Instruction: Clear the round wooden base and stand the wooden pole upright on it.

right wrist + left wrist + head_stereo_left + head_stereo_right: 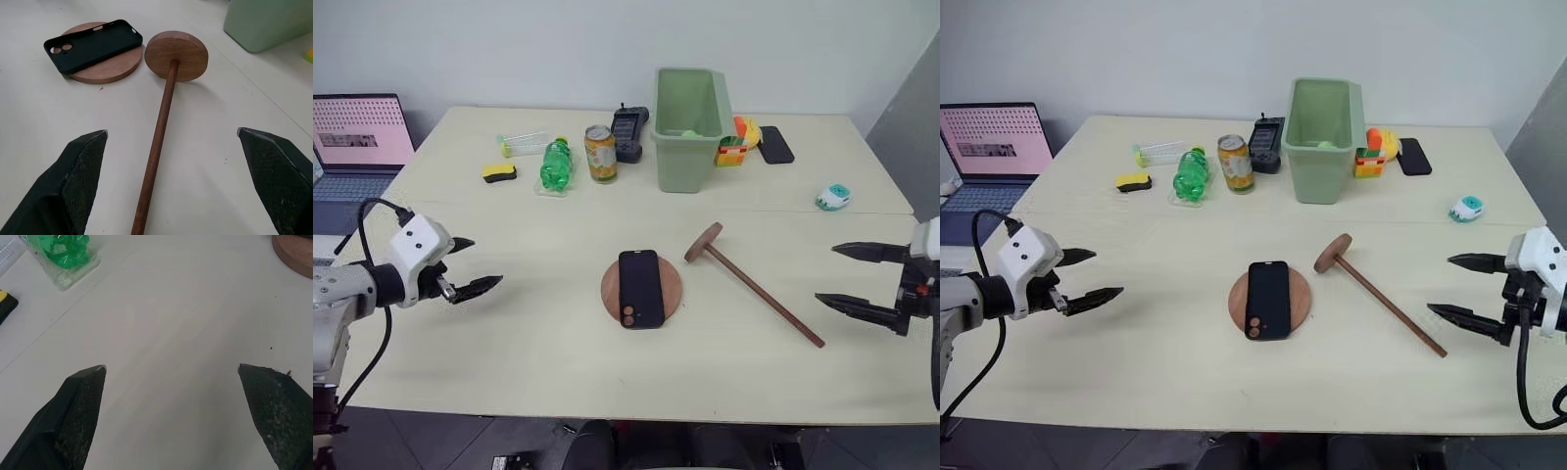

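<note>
Black phone case [640, 287] is lying on the round wooden base [610, 286] mid-bench; wooden pole [759, 291] is lying beside it; left gripper [468, 266] and right gripper [851, 276] are hovering wide, empty.

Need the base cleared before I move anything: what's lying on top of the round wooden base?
A black phone case lies flat on the round wooden base, spanning its middle and overhanging the near rim. The wood under the case is hidden. The wooden pole lies beside it on the table.

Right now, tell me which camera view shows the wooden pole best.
The right wrist view: the wooden pole lies close between the open right claw fingers, its disc beside the round wooden base. Both eye views show its full length lying on the table, but smaller.
</note>
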{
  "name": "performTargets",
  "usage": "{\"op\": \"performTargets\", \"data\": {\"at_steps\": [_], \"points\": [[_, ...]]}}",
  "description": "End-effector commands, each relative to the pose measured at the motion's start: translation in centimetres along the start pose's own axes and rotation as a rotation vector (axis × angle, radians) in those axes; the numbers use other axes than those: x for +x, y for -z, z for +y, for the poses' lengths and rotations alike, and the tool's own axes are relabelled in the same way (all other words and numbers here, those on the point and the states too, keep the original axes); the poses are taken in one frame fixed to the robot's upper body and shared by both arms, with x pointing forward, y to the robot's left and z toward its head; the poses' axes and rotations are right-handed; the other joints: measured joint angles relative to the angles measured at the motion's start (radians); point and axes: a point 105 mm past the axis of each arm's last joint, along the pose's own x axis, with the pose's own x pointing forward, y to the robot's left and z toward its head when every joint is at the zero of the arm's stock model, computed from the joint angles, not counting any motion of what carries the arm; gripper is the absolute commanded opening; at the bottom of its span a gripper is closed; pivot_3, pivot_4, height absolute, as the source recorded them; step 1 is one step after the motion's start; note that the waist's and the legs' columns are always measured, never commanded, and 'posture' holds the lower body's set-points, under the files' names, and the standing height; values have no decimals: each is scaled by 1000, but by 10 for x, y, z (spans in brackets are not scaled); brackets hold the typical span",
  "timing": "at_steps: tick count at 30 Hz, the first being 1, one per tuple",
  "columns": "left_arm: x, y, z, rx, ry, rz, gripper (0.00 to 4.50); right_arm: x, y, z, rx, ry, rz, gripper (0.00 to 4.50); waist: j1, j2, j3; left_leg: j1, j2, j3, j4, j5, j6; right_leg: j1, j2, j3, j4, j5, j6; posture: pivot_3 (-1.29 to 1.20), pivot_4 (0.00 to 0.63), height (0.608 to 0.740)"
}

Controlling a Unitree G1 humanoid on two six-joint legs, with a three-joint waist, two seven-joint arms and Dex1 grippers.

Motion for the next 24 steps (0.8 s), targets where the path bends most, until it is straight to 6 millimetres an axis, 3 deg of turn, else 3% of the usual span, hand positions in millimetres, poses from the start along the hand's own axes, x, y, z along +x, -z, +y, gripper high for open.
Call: {"op": "performTargets", "data": {"at_steps": [1, 15, 24], "points": [[-3, -10, -1, 21, 15, -27, 4500, 0, -9, 1, -40, -2, -21, 4481, 0, 0, 0, 0, 0, 0, 0, 0, 0, 0, 0, 0, 0, 0, 0, 0, 150, 740], [1, -19, 3, 61, 1, -43, 4500, 2, -10, 3, -41, -5, -31, 4481, 0, 0, 0, 0, 0, 0, 0, 0, 0, 0, 0, 0, 0, 0, 0, 0, 150, 740], [24, -42, -13, 69, 109, -109, 4500, 5, -20, 11, -40, -22, -54, 4481, 2, 0, 0, 0, 0, -1, 0, 0, 0, 0, 0, 0, 0, 0, 0, 0, 150, 740]]}}
